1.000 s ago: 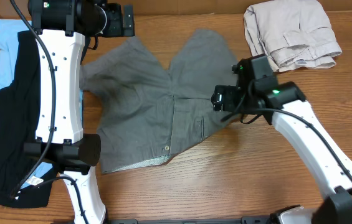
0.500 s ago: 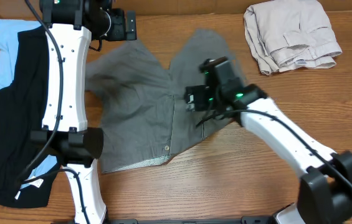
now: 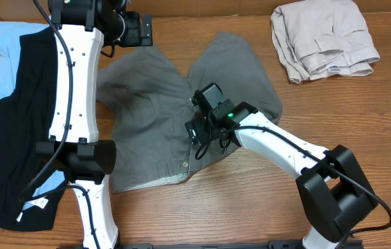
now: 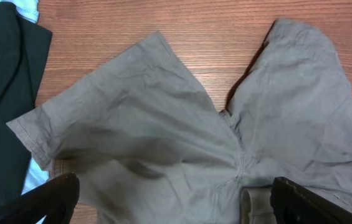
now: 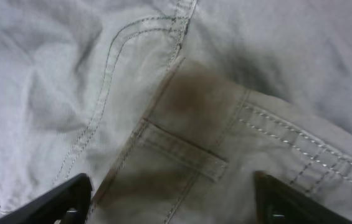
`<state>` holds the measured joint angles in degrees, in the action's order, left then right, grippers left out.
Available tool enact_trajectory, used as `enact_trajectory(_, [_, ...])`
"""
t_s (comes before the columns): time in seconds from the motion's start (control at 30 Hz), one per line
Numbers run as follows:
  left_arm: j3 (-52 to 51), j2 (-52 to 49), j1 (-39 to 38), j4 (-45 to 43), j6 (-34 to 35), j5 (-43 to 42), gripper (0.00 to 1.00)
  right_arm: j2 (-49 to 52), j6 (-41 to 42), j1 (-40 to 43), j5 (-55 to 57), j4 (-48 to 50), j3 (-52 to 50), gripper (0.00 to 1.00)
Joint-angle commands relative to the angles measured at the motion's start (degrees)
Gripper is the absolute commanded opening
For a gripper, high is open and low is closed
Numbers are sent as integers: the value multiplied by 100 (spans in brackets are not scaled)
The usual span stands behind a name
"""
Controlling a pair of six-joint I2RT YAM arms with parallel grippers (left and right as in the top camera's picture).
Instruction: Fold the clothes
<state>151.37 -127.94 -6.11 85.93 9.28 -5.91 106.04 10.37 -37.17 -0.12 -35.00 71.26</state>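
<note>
Overhead: right tool (image 3: 194, 130) over spread grey-brown shorts (image 3: 147, 124).

Right gripper (image 3: 195, 131) covers shorts (image 3: 153, 117) mid-waist overhead; its fingers (image 5: 57, 202) cropped by wrist view's bottom edge

Wood-grain table top, even light.
Brown wooden table (image 3: 389, 124) fills the view. Paler tan strip (image 3: 202, 5) runs along the far edge, can't tell what it is. Folded beige trousers (image 3: 323, 38) far right. Black garment (image 3: 8, 138) lies over a light-blue garment (image 3: 5, 38) at left.

Shorts (image 3: 147, 124) left of trousers (image 3: 323, 38)
</note>
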Motion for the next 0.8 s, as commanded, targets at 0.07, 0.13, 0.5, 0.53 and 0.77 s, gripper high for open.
enact_trajectory(0.07, [-26,-107,13,42,-46,55,100,57,50,-11,601,-378,186,78])
enact_trajectory(0.13, [-26,-107,13,76,-46,55,100,140,175,-11,828,-599,186,78])
enact_trajectory(0.5, [-24,-107,13,205,-46,55,100,328,1572,398,951,-1792,175,78])
enact_trajectory(0.53, [-26,-107,13,205,-46,55,100,328,1672,457,951,-1908,175,78])
enact_trajectory(0.77, [-26,-107,9,210,-48,55,100,328,1993,1019,817,-2483,155,80])
